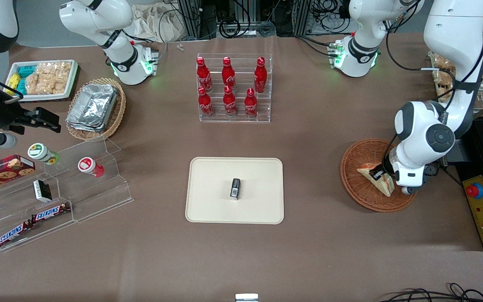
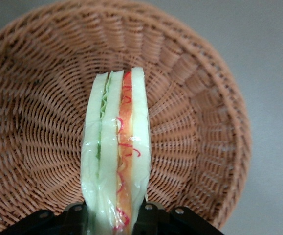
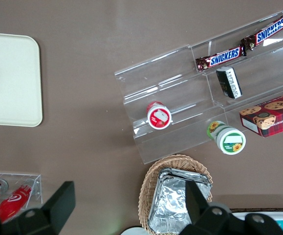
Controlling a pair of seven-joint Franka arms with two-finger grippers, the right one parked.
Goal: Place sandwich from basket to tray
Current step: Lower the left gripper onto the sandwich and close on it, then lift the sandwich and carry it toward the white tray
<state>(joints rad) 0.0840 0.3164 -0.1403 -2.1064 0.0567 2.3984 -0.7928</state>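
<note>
The sandwich (image 1: 369,174), a wrapped wedge of pale bread with red and green filling, stands on edge in the reddish-brown wicker basket (image 1: 359,195) toward the working arm's end of the table. My left gripper (image 1: 382,173) reaches down into the basket and is shut on the sandwich. In the left wrist view the sandwich (image 2: 117,147) is pinched between the two black fingers (image 2: 151,218), with the basket (image 2: 38,122) weave beneath it. The cream tray (image 1: 212,205) lies mid-table with a small black packet (image 1: 235,188) on it.
A clear rack of red bottles (image 1: 233,88) stands farther from the front camera than the tray. A clear stepped stand (image 1: 57,197) with snacks, a tan basket of foil containers (image 1: 94,109) and a white snack tray (image 1: 44,79) lie toward the parked arm's end. A yellow button box (image 1: 482,209) is beside the basket.
</note>
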